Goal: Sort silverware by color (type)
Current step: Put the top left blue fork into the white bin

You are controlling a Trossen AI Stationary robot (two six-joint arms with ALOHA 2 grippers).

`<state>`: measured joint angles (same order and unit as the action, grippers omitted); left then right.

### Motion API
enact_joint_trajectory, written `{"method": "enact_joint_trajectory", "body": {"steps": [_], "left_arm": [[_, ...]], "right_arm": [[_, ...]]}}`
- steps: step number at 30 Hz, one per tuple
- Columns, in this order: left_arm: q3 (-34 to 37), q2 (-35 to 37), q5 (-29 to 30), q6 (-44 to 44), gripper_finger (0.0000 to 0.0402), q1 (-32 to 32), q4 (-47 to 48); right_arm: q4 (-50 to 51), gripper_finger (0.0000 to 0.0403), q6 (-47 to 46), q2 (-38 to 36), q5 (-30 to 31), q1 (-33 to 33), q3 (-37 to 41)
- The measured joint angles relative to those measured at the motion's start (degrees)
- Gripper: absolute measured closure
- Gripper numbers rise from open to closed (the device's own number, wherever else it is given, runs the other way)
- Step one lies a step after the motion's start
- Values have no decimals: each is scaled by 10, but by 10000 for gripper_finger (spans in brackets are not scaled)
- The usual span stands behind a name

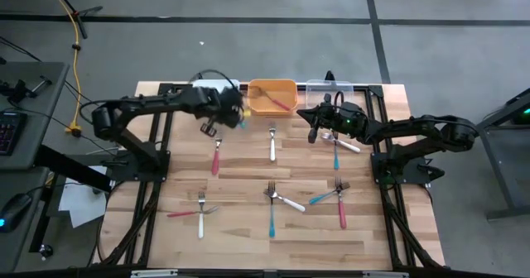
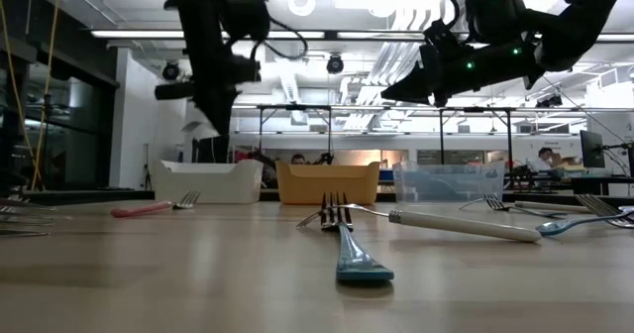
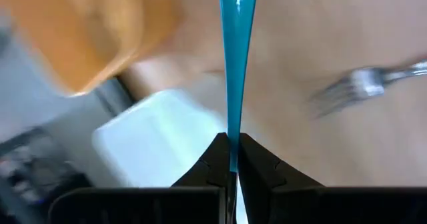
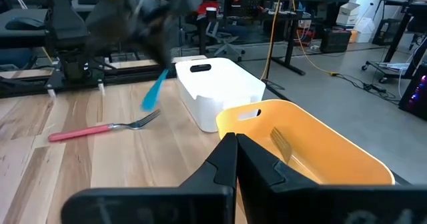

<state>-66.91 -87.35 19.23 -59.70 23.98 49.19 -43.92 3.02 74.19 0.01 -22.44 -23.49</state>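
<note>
Twelve forks [image 1: 272, 146] show in all, four red, four blue and four white, each with silver metal tines and a slim handle that widens toward its end. Six lie nearest on the pale wood-plank table [image 1: 248, 179] in three touching pairs: a red [image 1: 184, 213] crosswise against a white [image 1: 200, 220] lengthwise, a blue [image 1: 272, 218] lengthwise with a slanted white [image 1: 288, 201] meeting it at the tines, and a slanted blue [image 1: 323, 198] crossing a lengthwise red [image 1: 342, 212]. Four lie in the middle, three of them lengthwise with tines toward the bins: red [image 1: 216, 158], white, blue [image 1: 335, 155], with a slanted white [image 1: 346, 145] across the last. Above them the left gripper [image 3: 230, 141] is clenched on the blue fork [image 3: 233, 51], whose handle runs straight out from the fingertips and hangs slanting down over the table near the bins. The right gripper [image 4: 235, 141] hovers with its fingers pressed together, empty. Three rectangular plastic bins stand farthest: white [image 4: 217, 91], orange [image 4: 313, 144] and clear [image 1: 331, 86]. One red fork [image 1: 277, 102] lies slanted in the orange bin.
</note>
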Motion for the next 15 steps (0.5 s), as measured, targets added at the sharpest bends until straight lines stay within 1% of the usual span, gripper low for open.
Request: {"method": "enact_joint_trajectory", "body": {"steps": [3,9,12,15], "left_arm": [[-2,15,-3,-46,394,41,-17],[-2,14,-8,-126,394,124,-24],[-2,9,-32,-158,394,158,-49],[-2,-3,-56,-170,395,181,-51]], "right_arm": [[0,403,0,0,0,0,0],[1,403,0,0,-1,0,0],[1,403,0,0,-1,0,0],[1,403,0,0,-1,0,0]]}}
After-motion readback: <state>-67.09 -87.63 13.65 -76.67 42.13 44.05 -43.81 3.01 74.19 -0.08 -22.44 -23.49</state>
